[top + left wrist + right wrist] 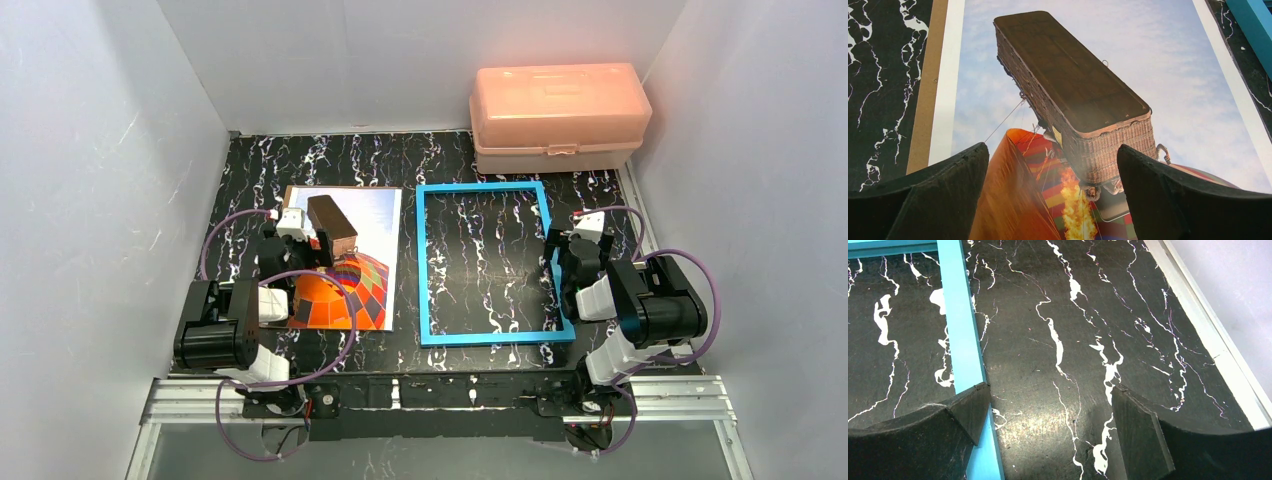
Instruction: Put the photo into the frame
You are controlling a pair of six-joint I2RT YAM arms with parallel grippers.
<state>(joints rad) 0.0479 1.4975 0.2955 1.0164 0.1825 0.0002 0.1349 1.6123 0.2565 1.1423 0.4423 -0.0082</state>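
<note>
The photo (368, 235) of a hot-air balloon lies flat on the left of the table, on a brown backing board (923, 100) that shows along its edge. My left gripper (295, 248) hovers low over the photo (1088, 90), open, with nothing between its fingers (948, 185). The blue frame (423, 260) lies flat just right of the photo, and the marble shows through its middle. At the frame's right border (960, 325) my right gripper (560, 255) is open and empty, its left finger (965, 410) over that border.
A pink plastic box (558, 115) stands at the back right, behind the frame. White walls close in the table on the left, back and right (1228, 300). A part of the frame (1255, 25) shows in the left wrist view.
</note>
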